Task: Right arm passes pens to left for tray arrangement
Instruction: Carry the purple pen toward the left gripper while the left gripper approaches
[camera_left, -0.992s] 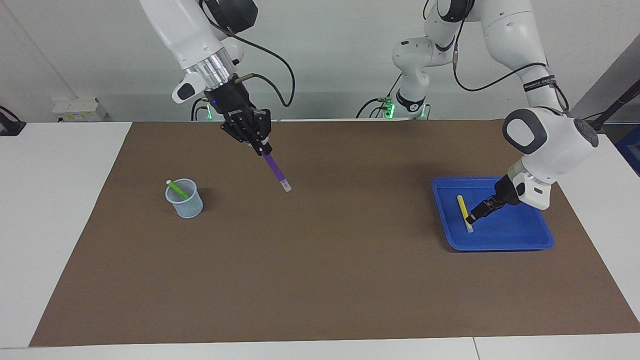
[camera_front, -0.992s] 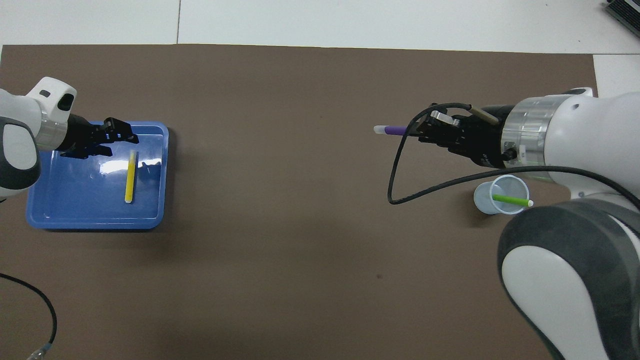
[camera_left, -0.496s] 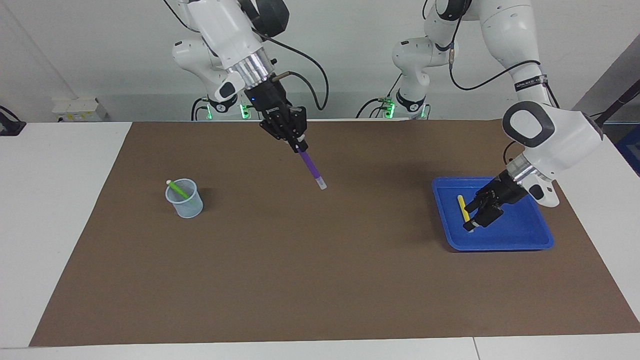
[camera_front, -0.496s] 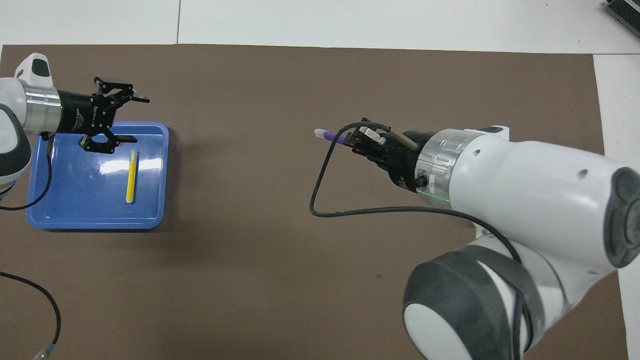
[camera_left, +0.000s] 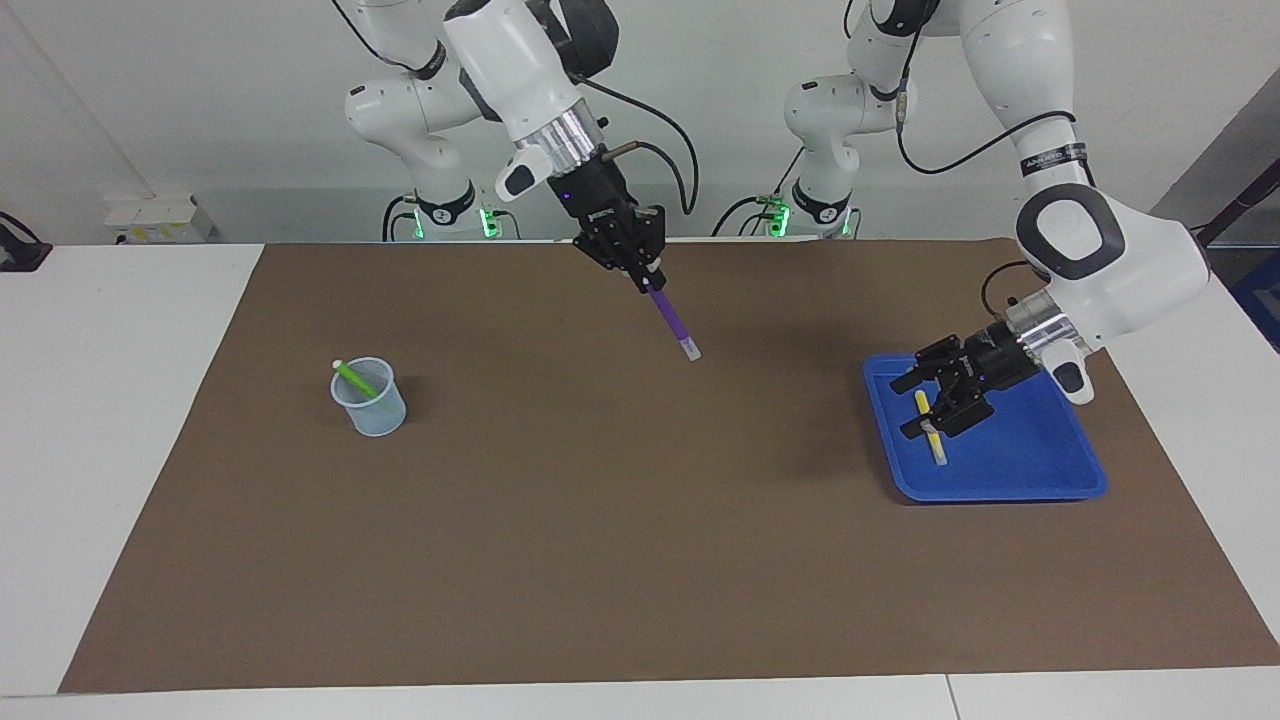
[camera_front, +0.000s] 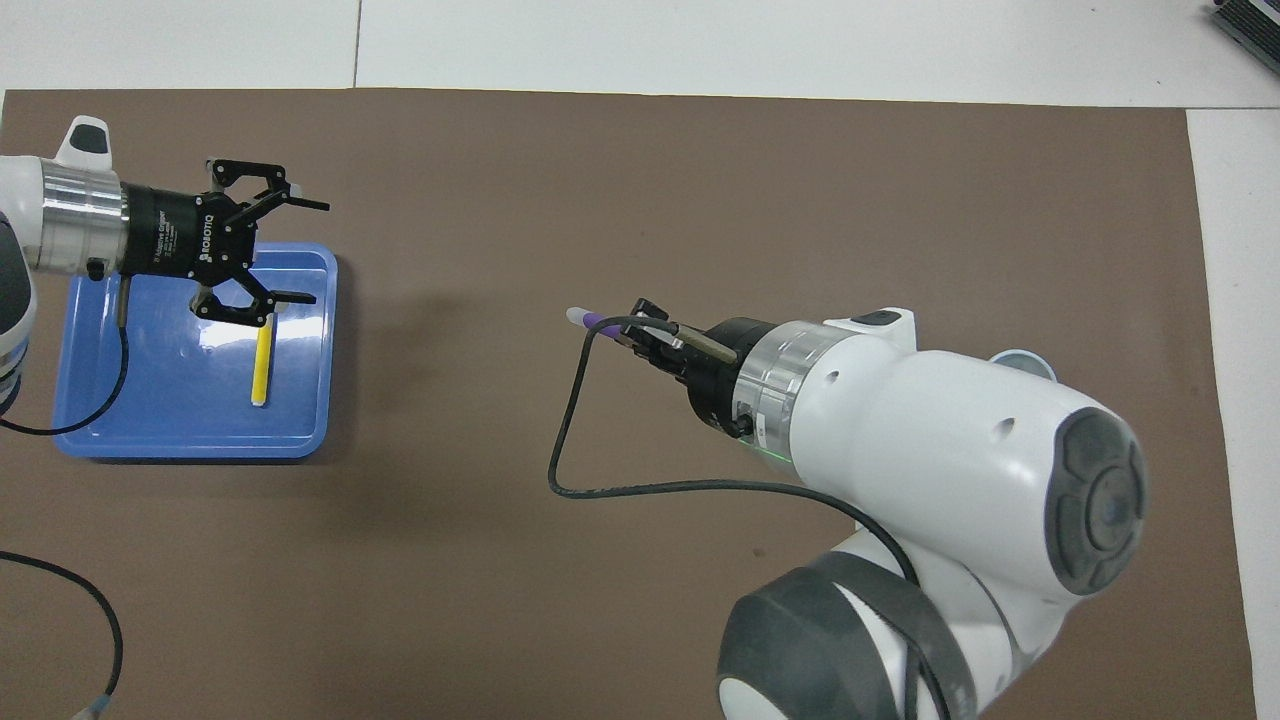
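Bright, even light; soft shadows on the mat (camera_left: 640, 520); sharp focus throughout.

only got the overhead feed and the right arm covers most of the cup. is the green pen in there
observer: Yes. The green pen leans inside the cup, with its whitish end above the rim.
operator: ok and the purple one, is it touching the mat
observer: No. The right hand holds the purple pen in the air. The pen slants down and its tip is clear of the mat.
operator: is the left hand on the yellow pen
observer: It doesn't look so. The left hand is open and appears raised over the tray, with the yellow pen lying flat in the tray under it.
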